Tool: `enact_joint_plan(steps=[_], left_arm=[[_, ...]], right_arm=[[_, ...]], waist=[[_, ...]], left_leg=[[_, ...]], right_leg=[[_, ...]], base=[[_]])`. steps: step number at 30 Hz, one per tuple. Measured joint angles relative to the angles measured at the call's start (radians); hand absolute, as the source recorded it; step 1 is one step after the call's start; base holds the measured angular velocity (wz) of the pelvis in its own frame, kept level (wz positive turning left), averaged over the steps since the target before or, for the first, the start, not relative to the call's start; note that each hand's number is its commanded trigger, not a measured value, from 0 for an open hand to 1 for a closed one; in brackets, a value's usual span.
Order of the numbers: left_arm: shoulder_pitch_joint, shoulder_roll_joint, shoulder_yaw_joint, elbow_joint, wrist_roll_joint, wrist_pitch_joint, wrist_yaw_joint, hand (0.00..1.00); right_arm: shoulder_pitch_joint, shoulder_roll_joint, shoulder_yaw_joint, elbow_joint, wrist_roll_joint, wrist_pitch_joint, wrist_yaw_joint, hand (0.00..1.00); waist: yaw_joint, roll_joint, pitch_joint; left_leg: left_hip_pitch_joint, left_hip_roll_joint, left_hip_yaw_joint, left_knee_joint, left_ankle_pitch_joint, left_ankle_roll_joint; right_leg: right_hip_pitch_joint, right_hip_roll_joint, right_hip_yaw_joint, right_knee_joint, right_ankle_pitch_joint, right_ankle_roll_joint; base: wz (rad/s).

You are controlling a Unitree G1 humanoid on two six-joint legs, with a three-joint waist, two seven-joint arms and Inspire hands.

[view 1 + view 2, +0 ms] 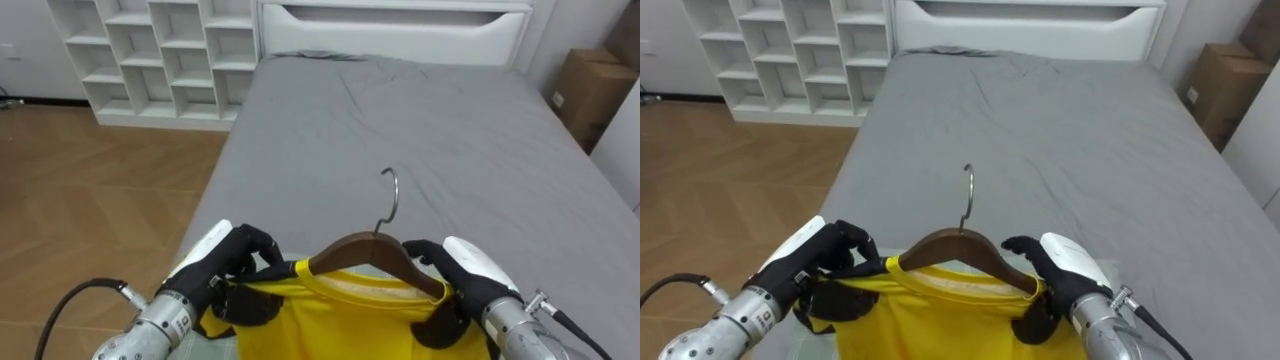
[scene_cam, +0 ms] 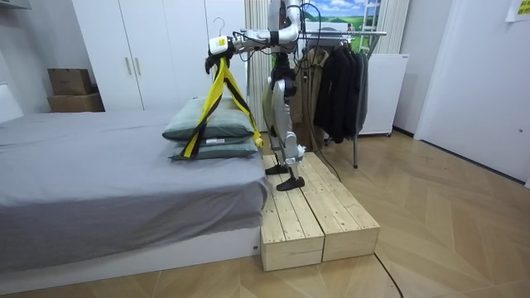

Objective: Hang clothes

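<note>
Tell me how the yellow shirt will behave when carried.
Probably floppy and light: the yellow shirt drapes limp from the wooden hanger in the room view. It may swing or slip off unless the left hand and right hand pin its shoulders.

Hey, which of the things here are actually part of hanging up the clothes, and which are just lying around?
For the job:
yellow garment on the wooden hanger, gripped at one end by the left hand, the right hand still open at the other; clothes rack behind the robot.

Just lying about:
pillows, cardboard box, shelf unit.
</note>
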Motion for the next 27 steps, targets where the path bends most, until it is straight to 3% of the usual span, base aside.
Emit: enact_joint_plan(steps=[15,27], left_arm=[[0.000,0.000,0.001,0.000,-0.005,0.000,0.000,1.00],[0.000,0.016,0.003,0.000,-0.029,0.000,0.000,1.00]], right_arm=[[0.001,-0.006,0.006,0.002,-0.002,0.000,-0.003,1.00],[0.002,-0.009,0.012,0.002,0.000,-0.017,-0.005,1.00]], waist=[[0.000,0.006,0.0028],[-0.002,0.007,0.0029]], left_leg=[[0.001,-0.002,-0.002,0.000,0.000,0.000],[0.001,0.000,-0.001,0.001,0.000,0.000]], right_leg=[[0.000,0.002,-0.001,0.001,0.000,-0.001],[0.002,0.001,-0.001,0.001,0.000,-0.001]], base=[[0.00],[0.00]])
